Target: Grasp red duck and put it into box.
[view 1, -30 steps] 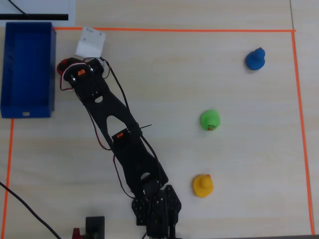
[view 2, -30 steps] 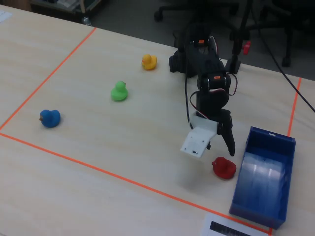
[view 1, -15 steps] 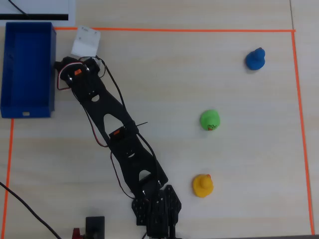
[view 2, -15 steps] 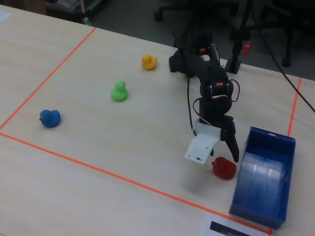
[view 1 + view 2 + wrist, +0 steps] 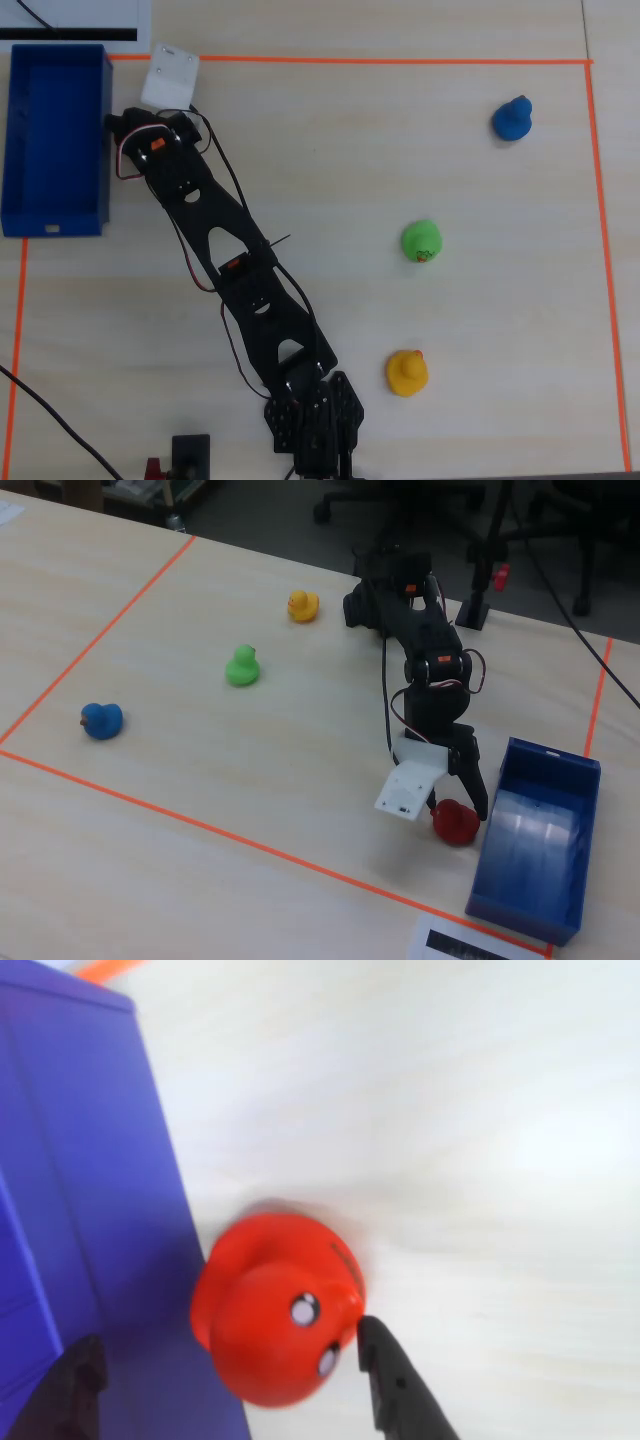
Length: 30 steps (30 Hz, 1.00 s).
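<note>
Right now my black two-finger gripper (image 5: 230, 1380) is spread wide, its two dark fingertips (image 5: 395, 1380) showing at the bottom of the wrist view, one on each side of the small glossy red toy duck (image 5: 275, 1310). One tip sits right against the duck's face by the beak, though I cannot tell whether it truly touches; the other stands clear of the body, in front of the blue wall. Nothing is clamped. The red duck rests on the pale wooden table (image 5: 200, 810), just beside the outer long wall of the large deep-blue rectangular plastic box (image 5: 540, 840), outside it rather than in it. From the fixed view the duck (image 5: 456, 822) lies under the gripper, beside the white wrist-camera housing (image 5: 408, 785). Overhead, the black arm (image 5: 240, 270) runs diagonally from its base at the bottom edge up to the box (image 5: 55, 140) at the left; the duck itself is hidden there. Well apart, inside the orange tape border (image 5: 350, 61), stand a green duck (image 5: 421, 241), a yellow duck (image 5: 407, 372) and a blue duck (image 5: 512, 119).
</note>
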Motion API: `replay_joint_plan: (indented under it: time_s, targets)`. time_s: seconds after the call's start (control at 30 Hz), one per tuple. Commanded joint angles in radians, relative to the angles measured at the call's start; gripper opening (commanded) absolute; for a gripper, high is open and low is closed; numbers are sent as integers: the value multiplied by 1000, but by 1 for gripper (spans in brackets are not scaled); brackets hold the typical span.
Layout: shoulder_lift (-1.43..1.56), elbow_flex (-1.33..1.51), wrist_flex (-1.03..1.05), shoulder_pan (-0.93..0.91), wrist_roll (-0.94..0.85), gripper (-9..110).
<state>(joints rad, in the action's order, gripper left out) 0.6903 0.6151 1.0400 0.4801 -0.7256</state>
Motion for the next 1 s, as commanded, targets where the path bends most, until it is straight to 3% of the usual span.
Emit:
replay_joint_plan:
  time_s: [0.0, 0.37, 0.73, 0.97]
  targets:
    - [34, -14, -46, -18, -9, 34]
    - [-5, 12, -48, -25, -51, 30]
    - [-5, 11, -67, -32, -6, 1]
    - [37, 14, -49, -51, 52, 0]
